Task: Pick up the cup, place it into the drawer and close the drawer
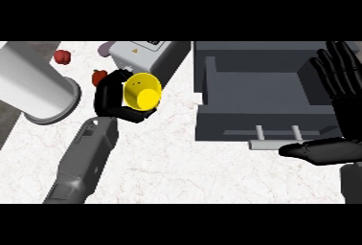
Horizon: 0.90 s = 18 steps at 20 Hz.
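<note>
Head view: yellow cup [143, 91] held in the left hand [109, 98], with the open drawer [233, 123] to its right.

The left hand's black fingers were curled round the cup above the counter [176, 167], towards its far edge and left of the middle. The cup was tipped so that one round end faced the view, though whether this was the mouth or the base could not be told. The left forearm ran up from the near left corner. The drawer stood pulled out just right of the cup, its cavity showing and its handle [279, 142] towards the near edge. The carry therefore looked set to go rightward over the drawer's left wall. The right hand [345, 103] rested at the right edge with its fingers straight and spread. It was nearer the handle and so, I judged, better placed for the closing.
</note>
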{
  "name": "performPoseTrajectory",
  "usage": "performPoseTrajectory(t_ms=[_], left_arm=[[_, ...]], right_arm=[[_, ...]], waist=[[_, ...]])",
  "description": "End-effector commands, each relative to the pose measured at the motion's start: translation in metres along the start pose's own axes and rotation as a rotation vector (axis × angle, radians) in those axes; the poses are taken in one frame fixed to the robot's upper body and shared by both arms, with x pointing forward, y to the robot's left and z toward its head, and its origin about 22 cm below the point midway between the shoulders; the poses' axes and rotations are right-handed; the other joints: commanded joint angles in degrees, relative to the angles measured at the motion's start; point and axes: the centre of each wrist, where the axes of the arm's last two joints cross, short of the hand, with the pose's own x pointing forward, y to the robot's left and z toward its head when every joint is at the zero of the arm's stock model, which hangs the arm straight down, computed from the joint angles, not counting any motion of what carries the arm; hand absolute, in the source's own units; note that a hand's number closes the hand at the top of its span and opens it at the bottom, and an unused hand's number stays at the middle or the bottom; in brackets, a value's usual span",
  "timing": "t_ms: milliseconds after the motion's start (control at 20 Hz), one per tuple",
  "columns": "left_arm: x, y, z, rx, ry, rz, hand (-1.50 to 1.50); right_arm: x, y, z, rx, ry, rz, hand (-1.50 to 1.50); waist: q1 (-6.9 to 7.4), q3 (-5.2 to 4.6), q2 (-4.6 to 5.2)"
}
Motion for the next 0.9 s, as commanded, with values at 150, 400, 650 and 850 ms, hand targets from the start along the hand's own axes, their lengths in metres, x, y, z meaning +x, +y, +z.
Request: performPoseTrajectory(t_ms=[150,400,650,850], left_arm=[[0.051,-0.07,-0.083,-0.12,-0.047,0.019,1.5],[0.098,-0.117,-0.128,-0.147,-0.002,-0.021,1.5],[0.108,-0.156,-0.152,-0.116,0.028,-0.101,1.5],[0.121,-0.179,-0.168,-0.101,0.144,-0.147,1.5]], right_arm=[[0.008,-0.004,-0.004,-0.004,-0.006,0.004,-1.5],[-0.002,-0.003,0.005,-0.017,-0.02,0.002,-1.5],[-0.004,0.006,-0.004,0.007,-0.032,-0.008,-1.5],[-0.007,-0.006,-0.001,0.011,-0.035,-0.023,-1.5]], waist=[[-0.23,-0.01,0.08],[-0.91,0.0,0.1],[-2.64,-0.02,0.69],[-3.29,0.03,0.79]])
